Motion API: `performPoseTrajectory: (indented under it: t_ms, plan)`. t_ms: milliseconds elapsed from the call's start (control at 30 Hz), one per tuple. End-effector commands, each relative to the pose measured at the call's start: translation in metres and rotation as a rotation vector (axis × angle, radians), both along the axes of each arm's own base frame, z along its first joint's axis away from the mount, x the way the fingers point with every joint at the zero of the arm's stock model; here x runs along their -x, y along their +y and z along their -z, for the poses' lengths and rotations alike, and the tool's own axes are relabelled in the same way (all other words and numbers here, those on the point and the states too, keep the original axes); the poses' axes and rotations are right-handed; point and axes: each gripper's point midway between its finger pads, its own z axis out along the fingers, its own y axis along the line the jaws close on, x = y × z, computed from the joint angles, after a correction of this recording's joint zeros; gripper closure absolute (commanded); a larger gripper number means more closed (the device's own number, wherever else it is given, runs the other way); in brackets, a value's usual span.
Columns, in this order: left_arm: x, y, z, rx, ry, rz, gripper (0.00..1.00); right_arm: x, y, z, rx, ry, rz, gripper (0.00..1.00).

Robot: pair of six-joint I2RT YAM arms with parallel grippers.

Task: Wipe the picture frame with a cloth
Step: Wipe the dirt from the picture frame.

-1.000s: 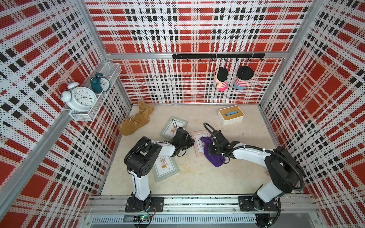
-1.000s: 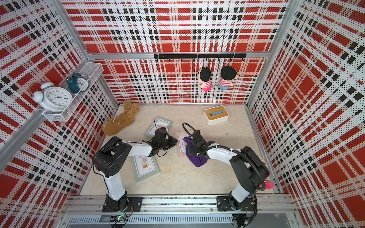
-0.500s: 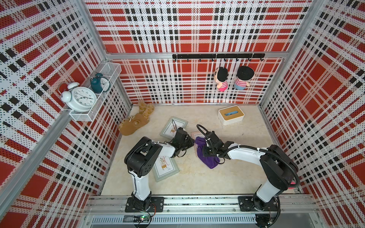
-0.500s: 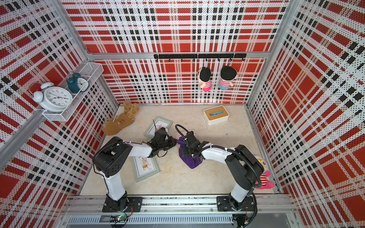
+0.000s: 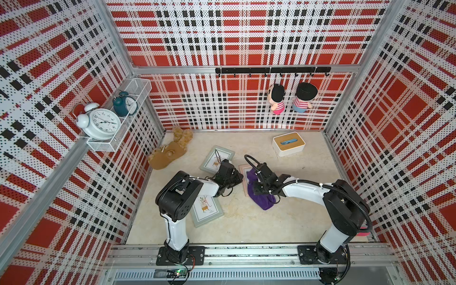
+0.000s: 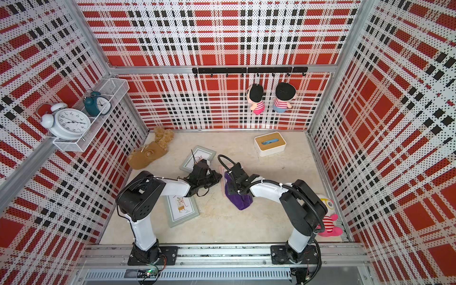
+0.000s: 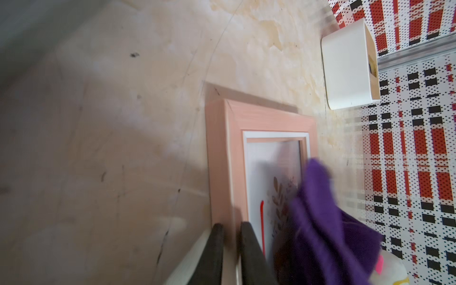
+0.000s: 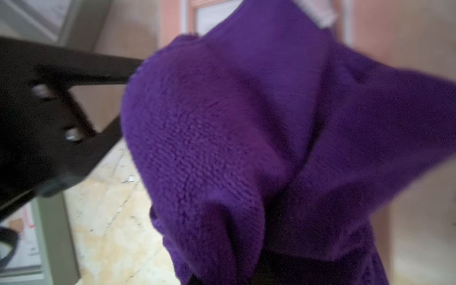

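cloth point(image 5: 262, 199) on picture frame point(image 7: 246, 118), box point(image 5: 288, 147) behind, plush toy point(image 5: 169, 156) left

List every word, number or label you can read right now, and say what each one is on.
"1" to "12": hour numerals on the white alarm clock dial, only just legible.
Teal alarm clock: dial marks too small to read.
Near grey-green frame and far grey-green frame: prints too small to read.
Pink picture frame: print blurred, no words legible.
Cloth, tissue box: no text visible.

Pink frame point(image 5: 243, 174) mostly hidden under purple cloth point(image 5: 262, 201), blurred in right wrist view.
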Motion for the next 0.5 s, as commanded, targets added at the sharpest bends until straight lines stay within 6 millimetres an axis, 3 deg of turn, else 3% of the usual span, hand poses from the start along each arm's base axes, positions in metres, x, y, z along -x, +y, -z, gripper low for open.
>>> performPoseTrajectory:
  t_ms: [0, 133, 233, 333, 467]
  plan:
    - [0.073, 0.045, 0.097, -0.241, 0.337, 0.000, 0.84, 0.025, -0.031, 0.038, 0.109, 0.132, 0.032, 1.00]
    - [0.074, 0.045, 0.098, -0.246, 0.335, 0.008, 0.84, 0.015, -0.103, 0.042, 0.186, 0.137, 0.150, 1.00]
    - [0.075, 0.045, 0.100, -0.252, 0.338, 0.010, 0.85, 0.007, -0.120, 0.032, 0.236, 0.104, 0.153, 1.00]
    - [0.076, 0.046, 0.102, -0.256, 0.342, 0.007, 0.85, 0.009, -0.091, 0.031, 0.169, 0.113, 0.106, 1.00]
    - [0.078, 0.047, 0.103, -0.258, 0.347, 0.003, 0.85, 0.023, -0.021, 0.029, 0.083, 0.119, -0.014, 1.00]
